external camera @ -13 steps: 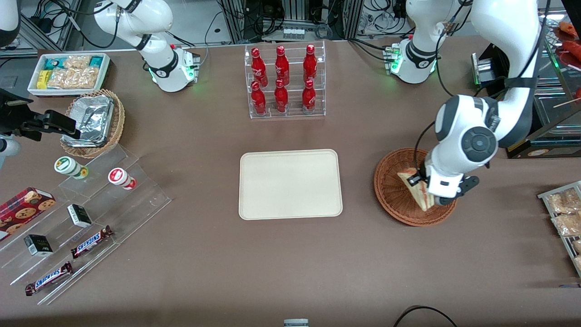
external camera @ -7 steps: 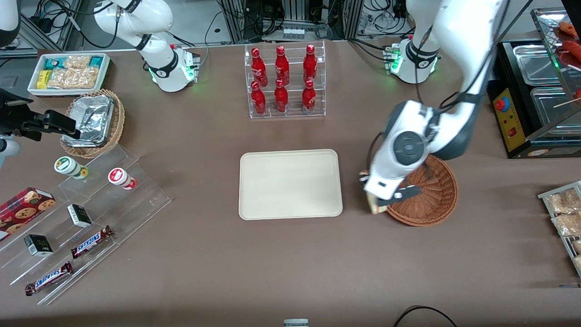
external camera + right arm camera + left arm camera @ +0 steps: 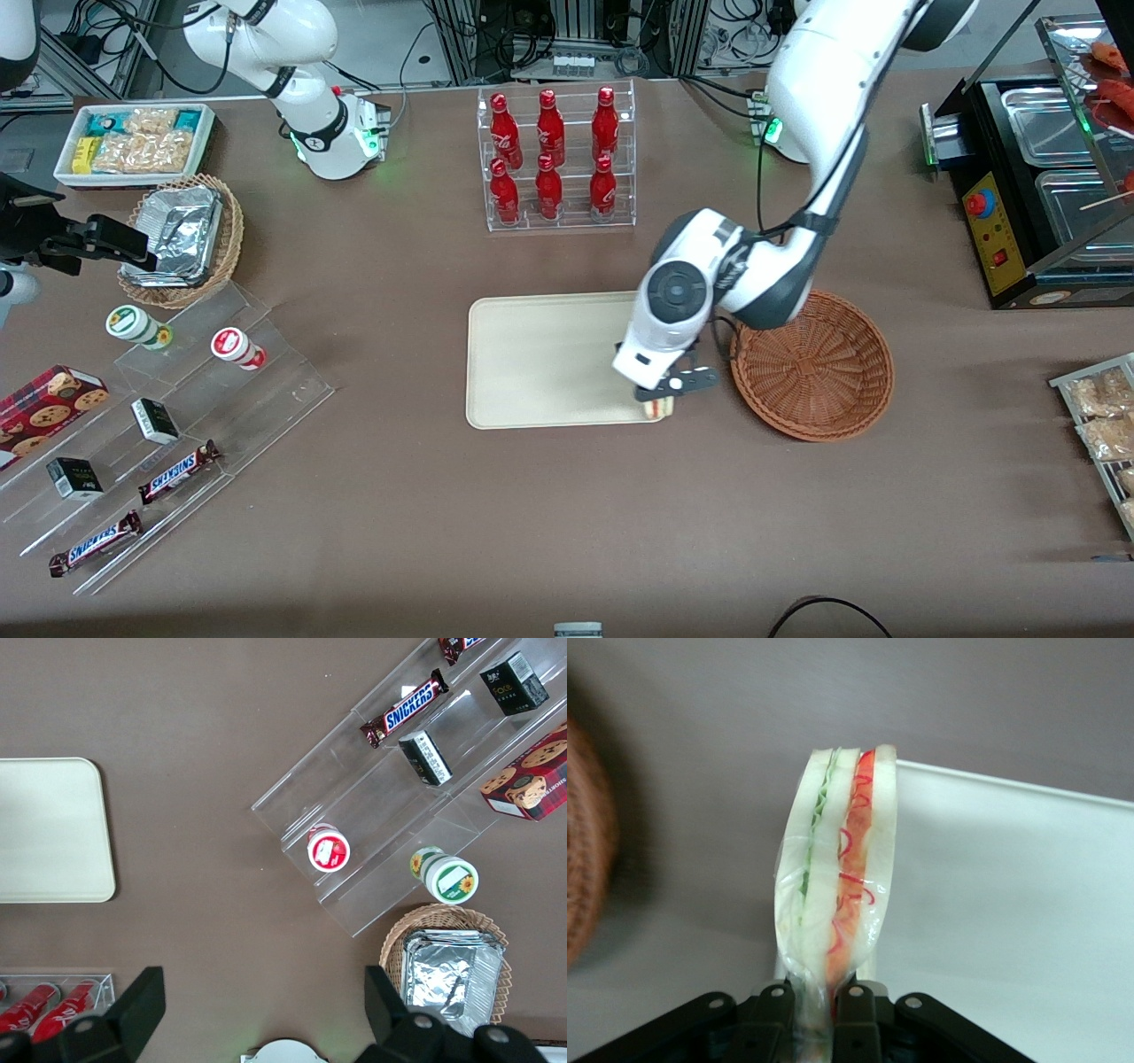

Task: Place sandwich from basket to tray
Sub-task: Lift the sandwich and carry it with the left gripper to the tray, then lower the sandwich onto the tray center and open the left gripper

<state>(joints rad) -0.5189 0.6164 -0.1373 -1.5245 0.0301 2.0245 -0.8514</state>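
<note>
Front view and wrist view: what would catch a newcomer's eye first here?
The left arm's gripper, shut on the triangular white-bread sandwich with red and green filling, above the corner of the flat cream-beige rectangular tray nearest the basket and the front camera. Beside it, toward the working arm's end, sits the round reddish-brown wicker basket with nothing in it. Farther from the camera stands a clear rack of red bottles.

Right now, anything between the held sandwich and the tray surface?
Nothing visible. The gripper is shut on the sandwich, hanging over the tray edge nearest the basket. The tray's surface is bare and the basket sits beside it, apart.
</note>
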